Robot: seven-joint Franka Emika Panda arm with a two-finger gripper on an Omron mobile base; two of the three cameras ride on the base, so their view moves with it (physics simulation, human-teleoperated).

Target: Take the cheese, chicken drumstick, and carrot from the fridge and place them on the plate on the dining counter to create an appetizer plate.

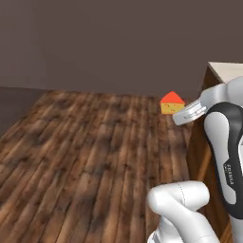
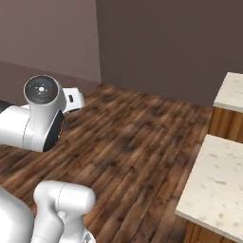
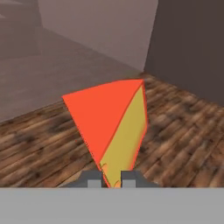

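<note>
Fingers (image 3: 111,180) pinching the cheese (image 3: 113,127) at its narrow tip only; both dark pads sit close together on the pointed end, and the broad body of the wedge projects well beyond them. In the left base view the cheese (image 1: 172,103) hangs in the air above the wooden floor (image 1: 85,152), just beside the corner of the table (image 1: 228,71).

Risk, judged: grip area is small and set far from the bulk of the wedge, so a quick swing of the arm or a jolt of the base could let it pivot or slide out between the pads and drop to the floor. A brush against the table edge during transit would do the same.

Orientation: long axis runs straight out along the fingers, tip at the pads, wide end away from the hand. Red rind face to one side, yellow cut face to the other. Plate not sighted.
</note>
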